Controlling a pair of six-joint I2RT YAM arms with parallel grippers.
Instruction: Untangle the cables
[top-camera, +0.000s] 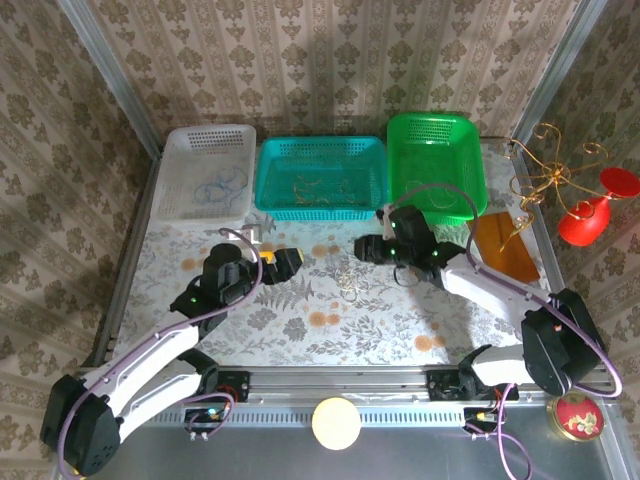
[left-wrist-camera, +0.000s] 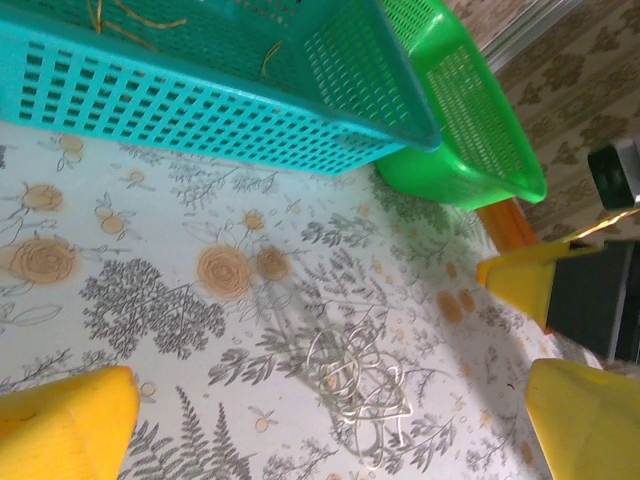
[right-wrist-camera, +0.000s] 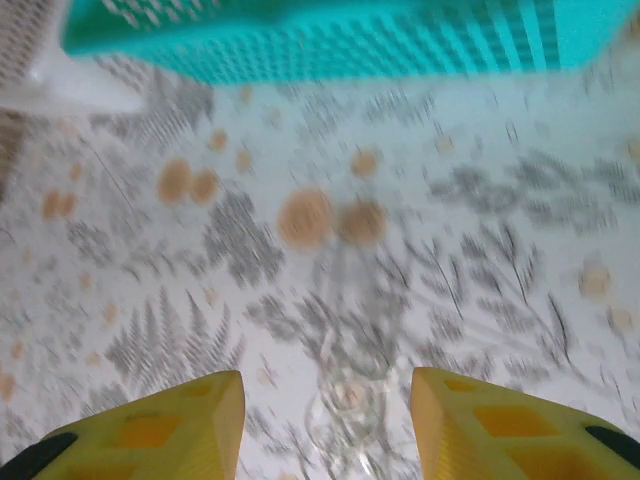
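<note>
Though blurred in right wrist view, shows cables (left-wrist-camera: 360, 385) clumped on table (top-camera: 300, 330), between grippers. Shows left gripper (top-camera: 284, 260) spread wide, right gripper (right-wrist-camera: 326, 415) parted, both empty. Looks like pre-grasp step; next calls for pinching 2 separate loops, pulling apart.

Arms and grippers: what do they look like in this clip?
Both the left arm and right arm have white links with black joints, small green lights and a purple cord looping alongside. The left gripper and right gripper have blocky yellow fingers on black bodies.
</note>
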